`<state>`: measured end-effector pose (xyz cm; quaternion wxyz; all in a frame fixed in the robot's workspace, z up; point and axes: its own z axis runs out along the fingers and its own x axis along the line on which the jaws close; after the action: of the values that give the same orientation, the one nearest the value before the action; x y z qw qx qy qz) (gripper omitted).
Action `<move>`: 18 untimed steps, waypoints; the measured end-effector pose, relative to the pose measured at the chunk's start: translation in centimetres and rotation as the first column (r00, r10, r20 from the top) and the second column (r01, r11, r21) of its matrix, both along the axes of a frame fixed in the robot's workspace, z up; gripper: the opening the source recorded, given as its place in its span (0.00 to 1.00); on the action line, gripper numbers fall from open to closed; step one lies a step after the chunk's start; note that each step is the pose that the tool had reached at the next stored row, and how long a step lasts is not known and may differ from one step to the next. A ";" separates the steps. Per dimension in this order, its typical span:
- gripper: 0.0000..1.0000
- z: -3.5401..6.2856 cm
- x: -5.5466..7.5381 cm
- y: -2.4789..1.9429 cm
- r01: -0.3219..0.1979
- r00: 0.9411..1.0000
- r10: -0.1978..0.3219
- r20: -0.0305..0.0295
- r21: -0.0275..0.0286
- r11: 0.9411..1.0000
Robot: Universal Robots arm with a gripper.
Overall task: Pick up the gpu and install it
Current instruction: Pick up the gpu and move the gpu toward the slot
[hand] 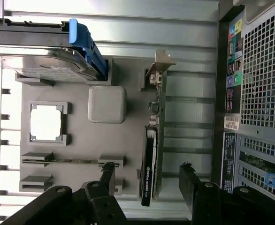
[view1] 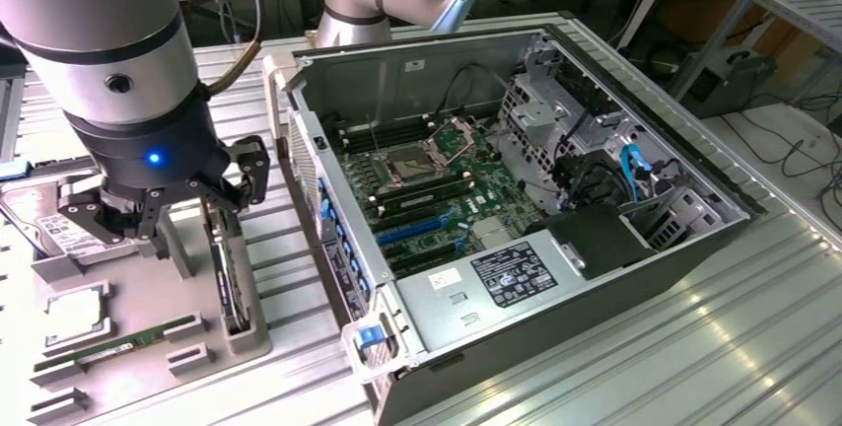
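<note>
One hand [view1: 169, 211], mine, hangs released over a gray tray [view1: 138, 362] at the exterior view's left, beside a computer case [view1: 435, 298] with its side off. The gpu [view1: 232, 283] stands on edge in a tray slot beneath me.

From the wrist view, my spread fingers [hand: 108, 176] sit either side of the gpu [hand: 150, 140], apart from it.

Gripper [view1: 184, 221] hangs over the grey tray [view1: 145, 382], fingers spread, just above the gpu [view1: 233, 283]. The gpu stands on edge in a slot along the tray edge nearest the open computer case [view1: 394, 71]. Motherboard [view1: 448, 184] exposed, blue expansion slots [view1: 408, 234] visible.
</note>
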<state>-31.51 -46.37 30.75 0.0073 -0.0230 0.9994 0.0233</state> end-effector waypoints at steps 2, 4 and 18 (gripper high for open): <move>0.66 -0.50 0.1 0.00 0.000 1.000 0.000 0.000 0.000 1.000; 0.66 -0.65 0.2 -0.02 0.000 1.000 0.000 0.000 0.000 1.000; 0.66 -1.34 0.2 -0.03 0.000 1.000 0.000 0.000 0.000 1.000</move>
<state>-31.29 -46.40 29.41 0.0074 -0.0230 0.9994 0.0234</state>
